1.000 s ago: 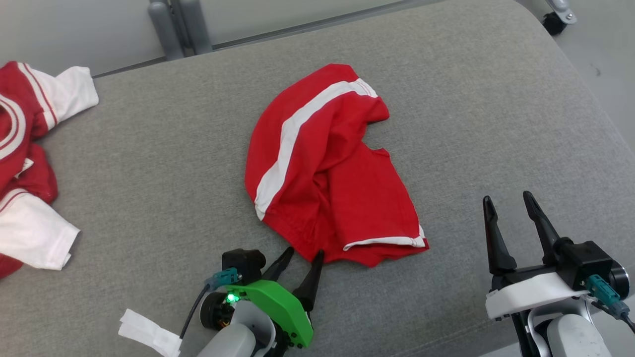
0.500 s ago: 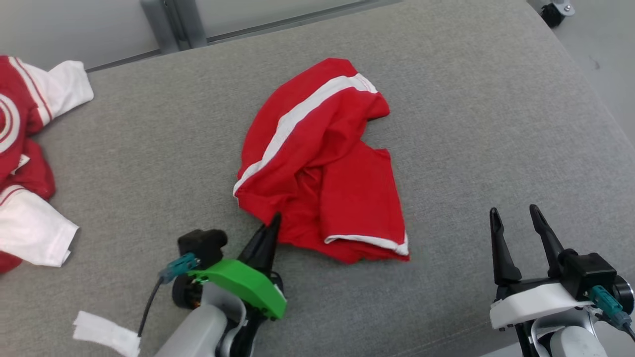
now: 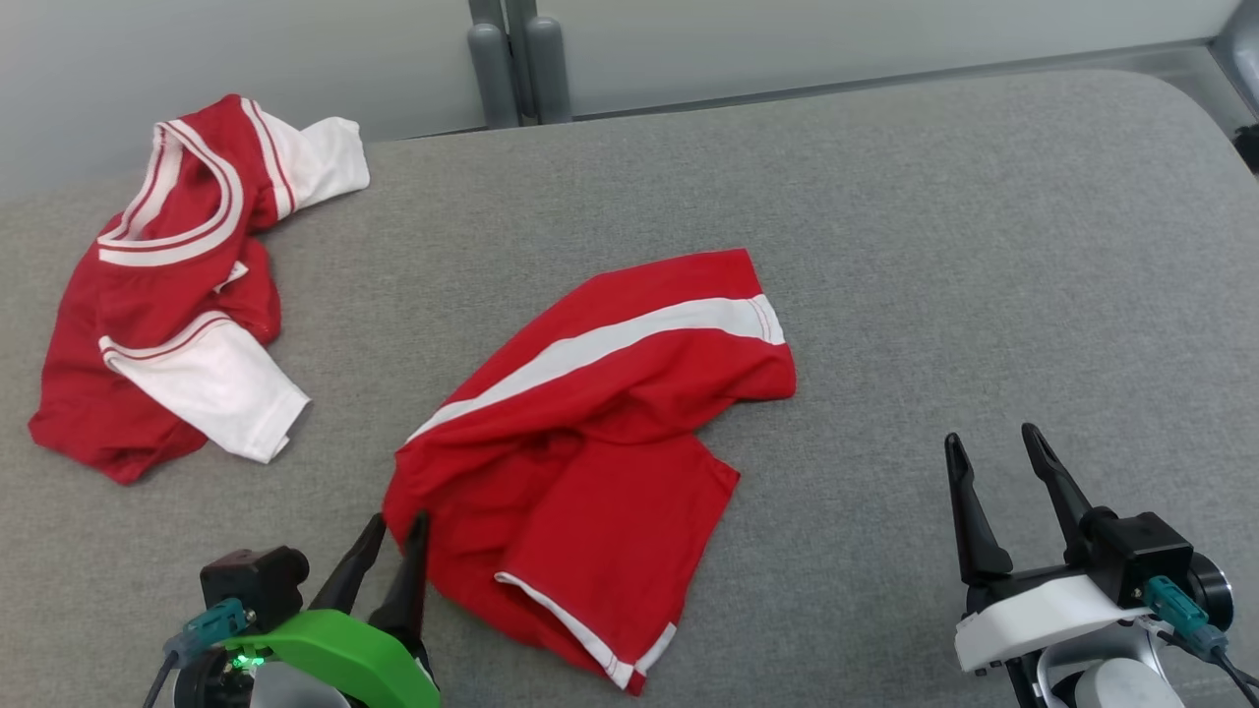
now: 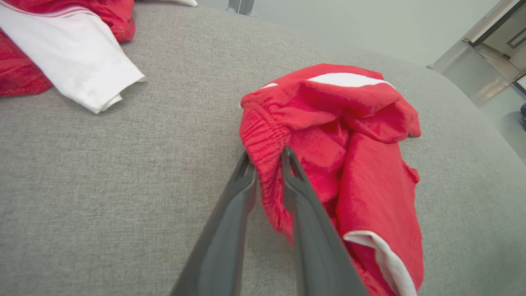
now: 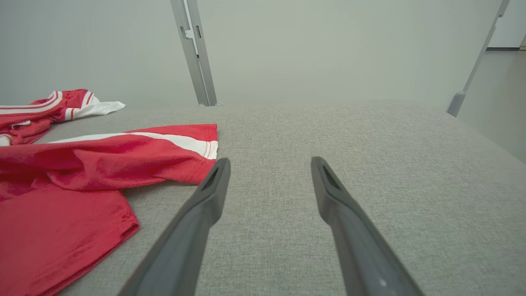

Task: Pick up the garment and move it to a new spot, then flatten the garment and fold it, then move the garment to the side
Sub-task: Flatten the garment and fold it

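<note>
Since the red shorts (image 3: 590, 442) lie crumpled near the middle of the grey worktop (image 3: 934, 246), with 1 leg folded over the other and the white side stripe running up and to the right in the head view, the task looks to be at the seam between the move to a new spot and the flattening. The left pincer (image 3: 400, 519) sits at the near left edge of the shorts. In the left wrist view its 2 fingers stand a narrow way apart with the ribbed waistband bunched between them. Whether they are clamping that cloth or merely flanking it, I cannot tell. The right pincer (image 3: 989, 436) is released, its fingers spread wide, hovering over bare worktop well apart from the shorts and to their right. A red and white jersey (image 3: 167, 295) lies in a heap at the far left, apart from the shorts and no part of this step.

As I judge it, flattening calls for both arms. The left needs a firm hold on the waistband corner. The right must come across to a hem or the far waistband corner. Then the 2 should draw apart to pull the overlapped leg open. Thin cloth may slip or drag along in a bunch.
</note>
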